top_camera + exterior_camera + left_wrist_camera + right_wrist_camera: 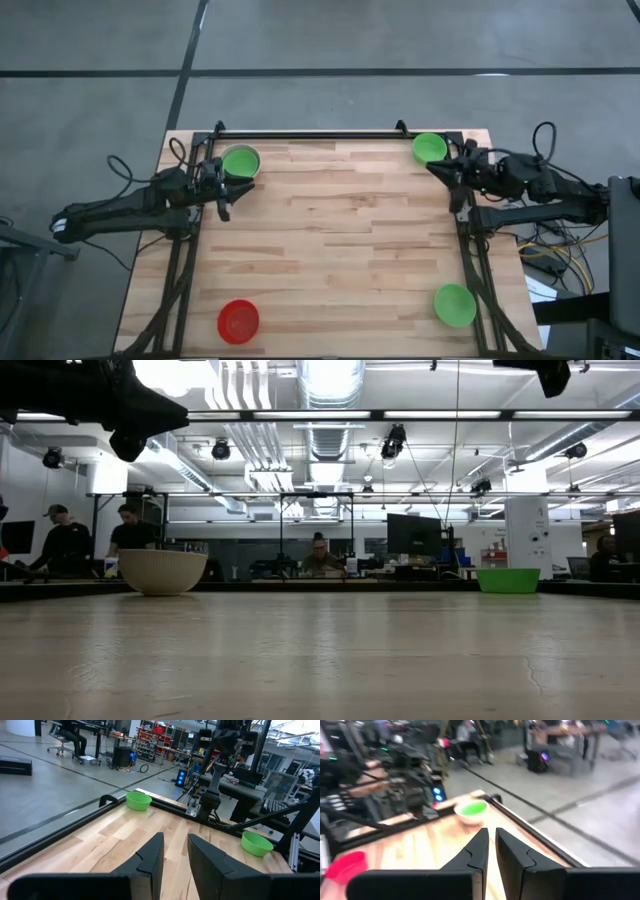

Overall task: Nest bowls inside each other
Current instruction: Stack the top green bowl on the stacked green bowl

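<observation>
Wooden planks are filling the table (340,230) from above. One green bowl, nested in a whitish one (241,162), is sitting just beside the left gripper (223,186); another green bowl (430,148) is lying near the right gripper (452,180). A red bowl (238,321) and a third green bowl (455,305) are resting well apart along the near edge. At the left wrist, fingers (150,860) are standing slightly parted, gripping nothing. At the right wrist, fingers (477,852) are showing a narrow gap, empty.

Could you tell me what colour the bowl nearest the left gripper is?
Whitish outside, green inside; high view.
</observation>
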Controlling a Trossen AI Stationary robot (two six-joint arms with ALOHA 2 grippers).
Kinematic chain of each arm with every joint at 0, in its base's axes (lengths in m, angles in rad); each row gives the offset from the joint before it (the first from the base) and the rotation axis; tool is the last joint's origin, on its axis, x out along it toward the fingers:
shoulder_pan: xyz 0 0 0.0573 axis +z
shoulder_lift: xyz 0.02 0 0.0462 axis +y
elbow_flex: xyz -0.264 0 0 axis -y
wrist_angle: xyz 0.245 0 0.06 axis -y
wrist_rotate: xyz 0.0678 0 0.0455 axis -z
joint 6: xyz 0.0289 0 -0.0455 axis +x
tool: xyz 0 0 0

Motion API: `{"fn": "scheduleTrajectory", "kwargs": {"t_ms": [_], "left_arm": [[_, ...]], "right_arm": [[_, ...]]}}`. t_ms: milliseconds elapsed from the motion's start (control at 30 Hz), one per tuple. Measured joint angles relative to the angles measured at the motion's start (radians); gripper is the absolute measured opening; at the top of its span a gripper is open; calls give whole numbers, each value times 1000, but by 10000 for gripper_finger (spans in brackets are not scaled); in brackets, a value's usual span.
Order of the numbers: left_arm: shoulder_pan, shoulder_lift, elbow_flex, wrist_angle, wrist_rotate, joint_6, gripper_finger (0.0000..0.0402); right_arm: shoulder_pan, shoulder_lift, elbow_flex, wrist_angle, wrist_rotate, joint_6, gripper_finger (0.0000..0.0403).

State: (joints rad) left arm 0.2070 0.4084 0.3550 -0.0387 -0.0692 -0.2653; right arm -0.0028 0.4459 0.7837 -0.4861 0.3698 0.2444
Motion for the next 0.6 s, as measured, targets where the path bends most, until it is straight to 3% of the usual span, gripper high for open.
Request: {"fn": "scheduleTrajectory", "kwargs": {"t_ms": [300, 600], "left_arm": [[0, 0, 0, 0, 0, 0, 92], [0, 0, 0, 0, 0, 0, 92]], "right_arm": [[-32, 40, 63, -155, 131, 182, 34], [-157, 201, 239, -424, 137, 250, 34]]}}
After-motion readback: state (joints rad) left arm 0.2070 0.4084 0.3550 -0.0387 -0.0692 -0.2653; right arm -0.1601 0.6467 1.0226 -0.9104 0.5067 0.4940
